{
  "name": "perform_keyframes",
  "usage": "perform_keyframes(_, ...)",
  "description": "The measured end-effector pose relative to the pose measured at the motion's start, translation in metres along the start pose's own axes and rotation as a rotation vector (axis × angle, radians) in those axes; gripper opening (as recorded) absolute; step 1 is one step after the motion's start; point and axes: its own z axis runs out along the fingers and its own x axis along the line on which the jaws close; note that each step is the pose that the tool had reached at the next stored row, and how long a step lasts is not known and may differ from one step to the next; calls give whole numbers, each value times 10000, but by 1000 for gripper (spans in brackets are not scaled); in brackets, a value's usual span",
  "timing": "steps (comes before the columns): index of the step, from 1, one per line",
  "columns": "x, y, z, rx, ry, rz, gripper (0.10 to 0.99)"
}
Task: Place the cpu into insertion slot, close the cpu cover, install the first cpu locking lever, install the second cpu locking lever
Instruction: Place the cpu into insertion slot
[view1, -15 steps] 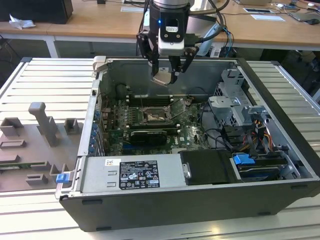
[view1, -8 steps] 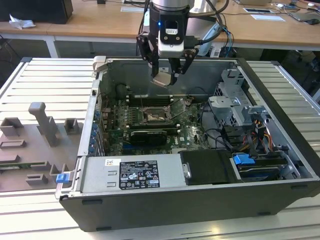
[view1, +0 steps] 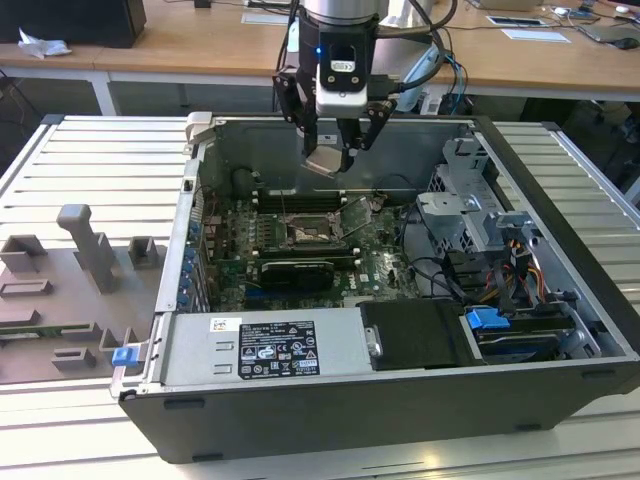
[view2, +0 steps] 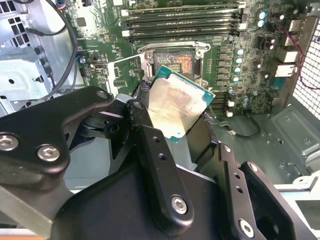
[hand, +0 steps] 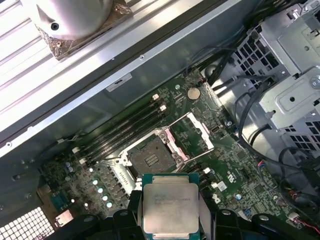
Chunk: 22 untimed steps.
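Case (view1: 400, 410): lid off, interior exposed. Contents: motherboard (view1: 385, 265) with the slot (hand: 150, 156) showing its pins, cover (hand: 201, 129) swung up beside it, memory slots (hand: 125, 132) alongside. A drive cage (view1: 470, 190) is on the exterior view's right, a power supply (view1: 270, 345) at the near wall. The hand (view1: 328, 152) is clenched on the cpu (hand: 170, 207) by its edges, in the air above the slot. The case rests on a slatted surface (view1: 90, 160). A grey fixture (view1: 80, 270) lies at the exterior view's left, a wooden surface (view1: 200, 45) behind.
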Motion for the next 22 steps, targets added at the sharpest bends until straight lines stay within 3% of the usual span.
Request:
perform_keyframes(6,0,-2,23,37,-56,314,537)
perform_keyframes(22,-1,-7,78,40,-239,2184,537)
